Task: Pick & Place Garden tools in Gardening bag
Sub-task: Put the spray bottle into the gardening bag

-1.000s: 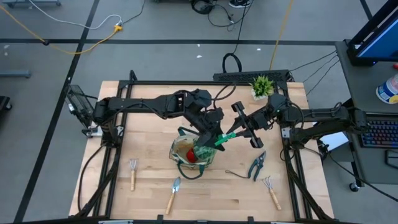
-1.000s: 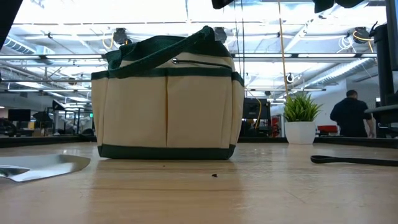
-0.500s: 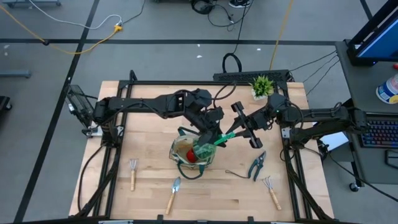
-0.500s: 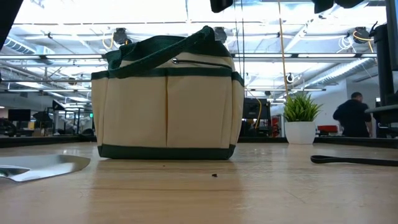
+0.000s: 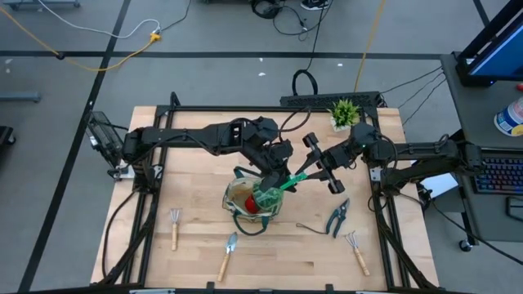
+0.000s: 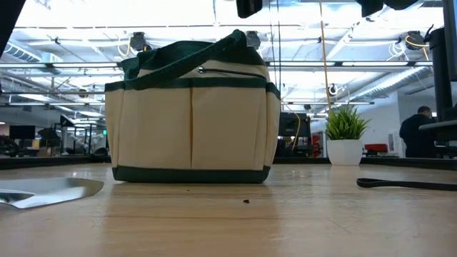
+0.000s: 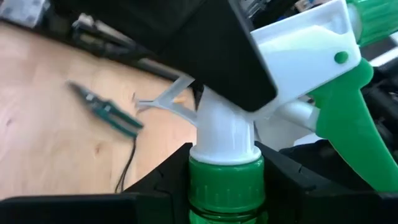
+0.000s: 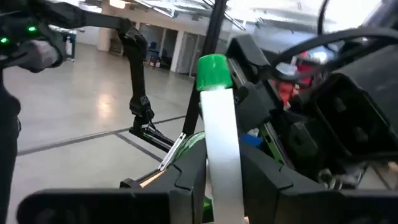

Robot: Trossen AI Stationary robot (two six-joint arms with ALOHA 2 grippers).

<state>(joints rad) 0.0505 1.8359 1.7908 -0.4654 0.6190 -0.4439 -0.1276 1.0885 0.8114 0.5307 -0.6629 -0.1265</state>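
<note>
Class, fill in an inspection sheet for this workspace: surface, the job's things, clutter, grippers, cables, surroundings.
Surface: wooden table.
Job's things: gardening bag mid-table, red item inside; spray bottle held above it; fork-rake, trowel, pruning shears, second fork-rake on the table.
Clutter: potted plant.
Grippers: left gripper shut on the bottle's neck; right gripper fingers flank its white nozzle.
Cables: yellow cable on the floor.
Surroundings: person in the background.
</note>
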